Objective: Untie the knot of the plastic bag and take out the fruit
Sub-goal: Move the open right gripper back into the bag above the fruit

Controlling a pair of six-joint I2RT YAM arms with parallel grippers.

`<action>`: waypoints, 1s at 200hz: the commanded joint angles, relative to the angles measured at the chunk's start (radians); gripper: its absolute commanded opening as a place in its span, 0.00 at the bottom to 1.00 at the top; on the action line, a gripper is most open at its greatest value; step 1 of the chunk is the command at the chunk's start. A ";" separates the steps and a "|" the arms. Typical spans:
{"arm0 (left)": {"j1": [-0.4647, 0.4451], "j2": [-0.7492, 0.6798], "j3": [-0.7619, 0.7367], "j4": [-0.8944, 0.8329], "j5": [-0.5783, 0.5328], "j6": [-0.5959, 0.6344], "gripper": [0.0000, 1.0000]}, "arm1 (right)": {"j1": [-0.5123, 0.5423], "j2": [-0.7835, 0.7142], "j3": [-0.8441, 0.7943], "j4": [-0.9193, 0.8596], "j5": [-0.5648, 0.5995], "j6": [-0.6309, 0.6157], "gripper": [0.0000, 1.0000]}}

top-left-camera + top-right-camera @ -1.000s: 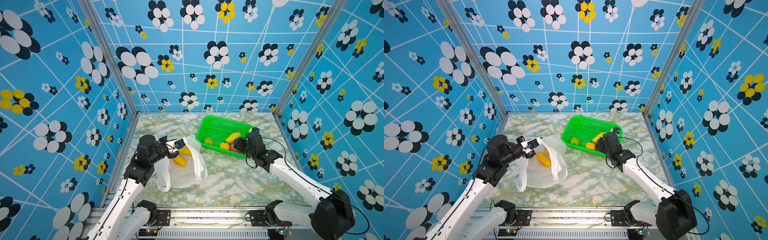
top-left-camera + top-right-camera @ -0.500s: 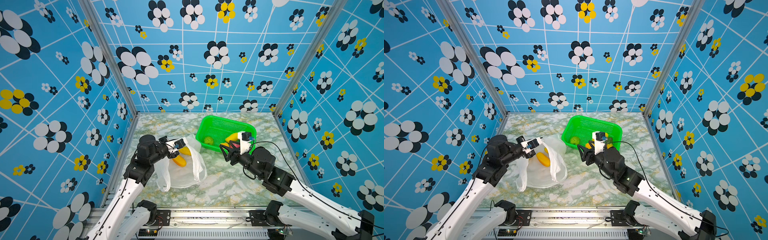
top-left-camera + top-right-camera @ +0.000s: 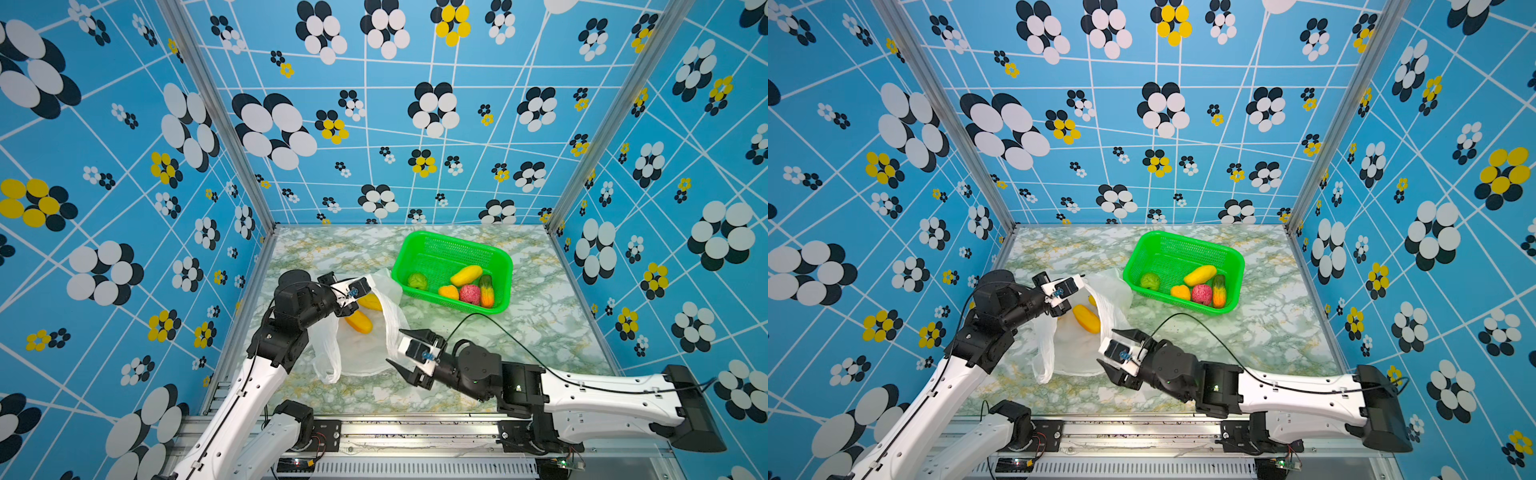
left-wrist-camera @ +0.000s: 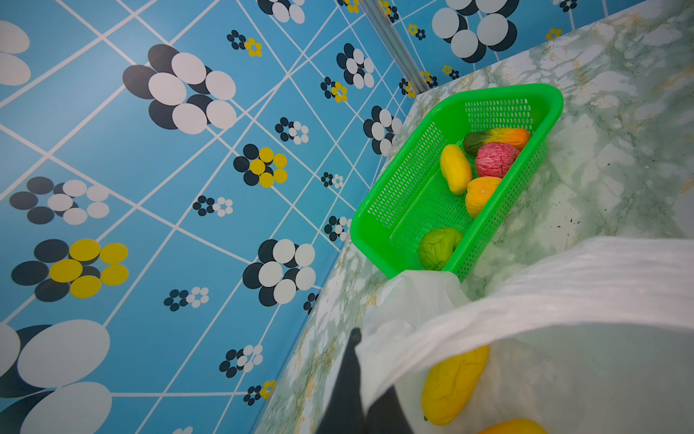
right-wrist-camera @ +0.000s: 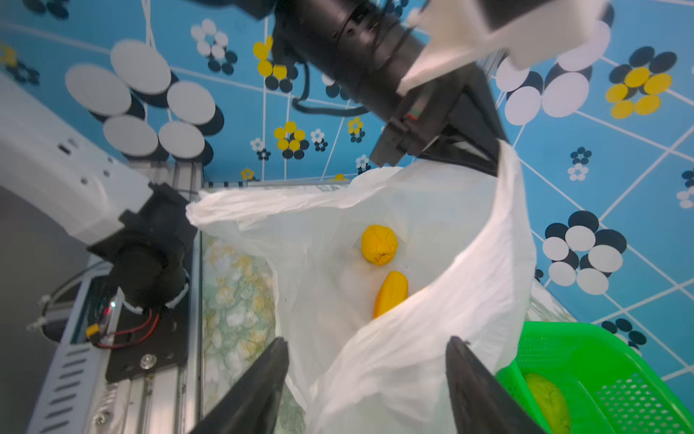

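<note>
Pinching rim of plastic bag (image 3: 361,351), left hand (image 3: 365,293) holds it open on counter (image 3: 523,336); right hand (image 3: 395,346) spread wide, empty, at its near edge; yellow fruit (image 3: 359,322) inside, more in basket (image 3: 451,242).

My left arm (image 3: 257,382) rises from the near-left base, elbow bent, wrist reaching toward the middle; my left gripper (image 3: 360,294) is pinched tight on the plastic bag (image 3: 361,353); my right arm (image 3: 602,390) stretches low across the front; my right gripper (image 3: 395,346) has its 2 jaws spread wide, clamping nothing.
</note>
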 commanded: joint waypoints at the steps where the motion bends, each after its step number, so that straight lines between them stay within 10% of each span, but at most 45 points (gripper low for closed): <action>1: -0.006 -0.015 0.005 -0.003 -0.004 0.012 0.00 | 0.042 0.112 0.075 0.034 0.142 -0.179 0.67; 88: -0.010 -0.020 0.007 -0.009 -0.008 0.015 0.00 | 0.042 0.526 0.301 -0.101 0.263 -0.209 0.62; 200: -0.013 -0.021 0.004 -0.005 -0.010 0.015 0.00 | 0.017 0.589 0.355 -0.116 0.181 -0.087 0.74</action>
